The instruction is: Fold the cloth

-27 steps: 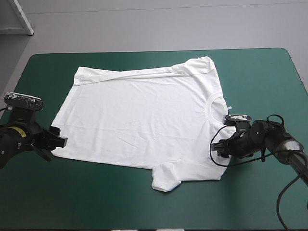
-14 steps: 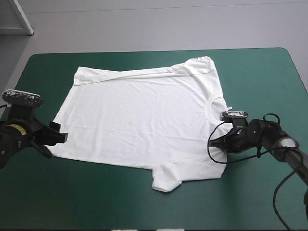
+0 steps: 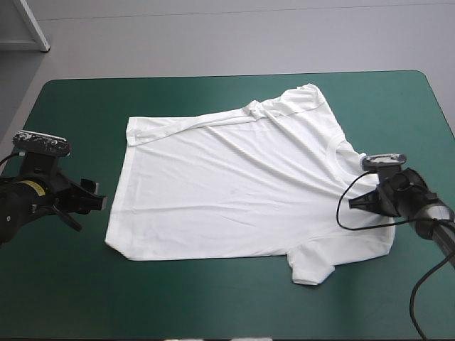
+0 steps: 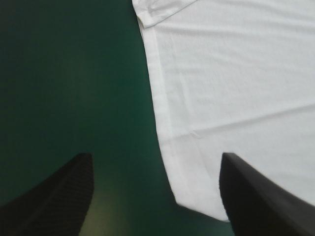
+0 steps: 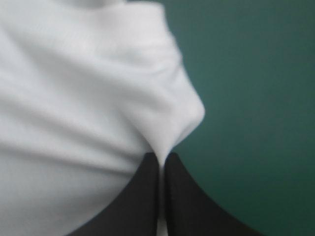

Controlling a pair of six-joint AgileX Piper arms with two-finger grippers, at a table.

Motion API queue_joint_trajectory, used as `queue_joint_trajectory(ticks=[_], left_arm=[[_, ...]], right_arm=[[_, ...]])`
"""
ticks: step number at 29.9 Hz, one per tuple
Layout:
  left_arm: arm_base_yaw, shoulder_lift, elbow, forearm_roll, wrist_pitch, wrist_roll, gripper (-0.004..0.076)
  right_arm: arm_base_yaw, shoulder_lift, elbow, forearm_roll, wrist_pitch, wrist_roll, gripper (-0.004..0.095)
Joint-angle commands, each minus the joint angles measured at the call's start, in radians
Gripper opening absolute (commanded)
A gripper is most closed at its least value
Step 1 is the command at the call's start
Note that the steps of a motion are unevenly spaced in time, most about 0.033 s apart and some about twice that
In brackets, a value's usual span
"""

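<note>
1. From the high view, the T-shirt lay spread flat on the teal-green table cover, toward the right half. Its collar pointed to the table's right edge and its hem to the left. A strip along the far side was folded over, and the far sleeve was bunched. Long creases ran across the cloth from the right gripper, which sat at the shoulder just on the near side of the collar. The left gripper hung high over bare cover, just beside the hem.

2. In the left wrist view, the left gripper had its black fingers wide apart with nothing between them. The hem of the T-shirt ran ahead between them, with cover to one side and white cloth to the other.

3. In the right wrist view, the right gripper was pinched together on the T-shirt. The cloth drew to a small peak at the fingertips, with cover beside it.
</note>
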Motion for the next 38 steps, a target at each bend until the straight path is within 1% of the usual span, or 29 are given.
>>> queue_joint_trajectory(ticks=[1, 5, 9, 12, 17, 22, 25, 27, 28, 29, 30, 32, 34, 36, 37, 38], left_arm=[[-0.001, -0.006, -0.025, -0.061, -0.034, 0.018, 0.0522], [-0.001, -0.006, -0.025, -0.071, -0.033, 0.018, 0.0522], [-0.001, -0.006, -0.025, -0.073, -0.033, 0.018, 0.0522], [-0.001, -0.006, -0.025, -0.085, -0.031, 0.019, 0.0522], [-0.001, -0.006, -0.025, -0.109, -0.009, 0.039, 0.0522], [-0.001, -0.004, -0.025, -0.109, 0.001, 0.037, 0.0522], [-0.001, -0.004, -0.025, -0.109, 0.007, 0.037, 0.0522], [-0.001, -0.004, -0.025, -0.109, 0.015, 0.037, 0.0522], [-0.001, -0.004, -0.025, -0.109, 0.018, 0.037, 0.0522], [-0.001, -0.004, -0.025, -0.109, 0.019, 0.041, 0.0522], [-0.001, -0.004, -0.025, -0.109, 0.019, 0.041, 0.0522], [-0.001, -0.004, -0.025, -0.109, 0.017, 0.041, 0.0522], [-0.001, -0.004, -0.025, -0.109, 0.011, 0.041, 0.0522], [-0.001, -0.004, -0.025, -0.109, -0.001, 0.041, 0.0522], [-0.001, -0.004, -0.025, -0.109, -0.01, 0.041, 0.0522], [-0.001, -0.004, -0.025, -0.109, -0.014, 0.041, 0.0522]], right_arm=[[-0.105, -0.018, -0.144, -0.101, -0.02, 0.023, -0.0017], [-0.22, 0.055, -0.305, -0.07, -0.018, -0.031, -0.0017], [-0.283, 0.192, -0.485, 0.027, -0.018, -0.139, -0.0017], [-0.293, 0.304, -0.613, 0.055, -0.006, -0.173, -0.0017], [-0.293, 0.458, -0.778, 0.07, 0.004, -0.174, -0.0017], [-0.298, 0.577, -0.904, 0.056, 0.0, -0.19, -0.0012], [-0.31, 0.626, -0.966, 0.12, 0.0, -0.224, -0.0011], [-0.321, 0.643, -0.991, 0.203, -0.005, -0.282, 0.0009], [-0.325, 0.645, -1.002, 0.25, -0.007, -0.305, 0.0043], [-0.333, 0.645, -1.003, 0.288, -0.015, -0.333, 0.0107], [-0.335, 0.645, -1.003, 0.317, -0.026, -0.359, 0.0193], [-0.343, 0.644, -1.013, 0.341, -0.013, -0.365, 0.0409], [-0.35, 0.644, -1.036, 0.341, 0.04, -0.365, 0.0635], [-0.354, 0.642, -1.067, 0.341, 0.124, -0.358, 0.0779], [-0.356, 0.638, -1.085, 0.341, 0.168, -0.358, 0.0821], [-0.356, 0.633, -1.098, 0.343, 0.2, -0.358, 0.0832]])
